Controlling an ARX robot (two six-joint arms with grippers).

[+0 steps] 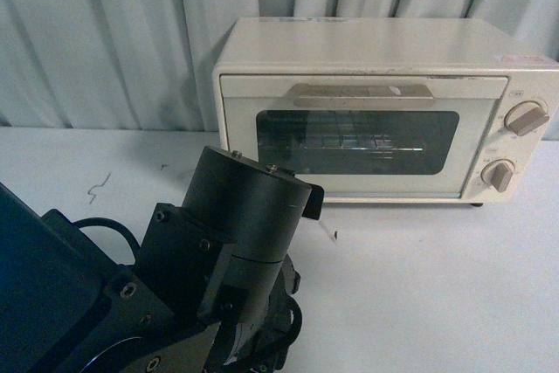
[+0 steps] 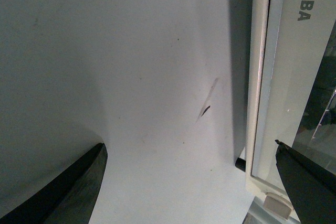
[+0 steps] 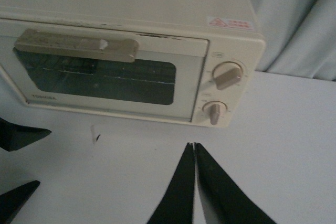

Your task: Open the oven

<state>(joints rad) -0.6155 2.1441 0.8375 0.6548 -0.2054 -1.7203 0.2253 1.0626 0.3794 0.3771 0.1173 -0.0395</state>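
Note:
The cream-white oven [image 1: 384, 111] stands at the back of the white table, its glass door closed. The beige bar handle [image 1: 362, 95] runs along the door's top, and two beige knobs [image 1: 527, 118] are at its right. My left arm's dark wrist [image 1: 236, 233] rises in front of the oven's left corner. In the left wrist view my left gripper [image 2: 189, 182] is open and empty over the table, one finger [image 2: 307, 182] by the oven's door corner [image 2: 273, 77]. My right gripper [image 3: 193, 146] is shut and empty, in front of the oven [image 3: 131, 51] and short of its lower knob [image 3: 213, 112].
A grey curtain [image 1: 113, 32] hangs behind the table. A small dark mark [image 1: 330, 233] lies on the table in front of the door, and also shows in the left wrist view [image 2: 205, 110]. Two dark pointed tips [image 3: 21, 135] show at the right wrist view's edge.

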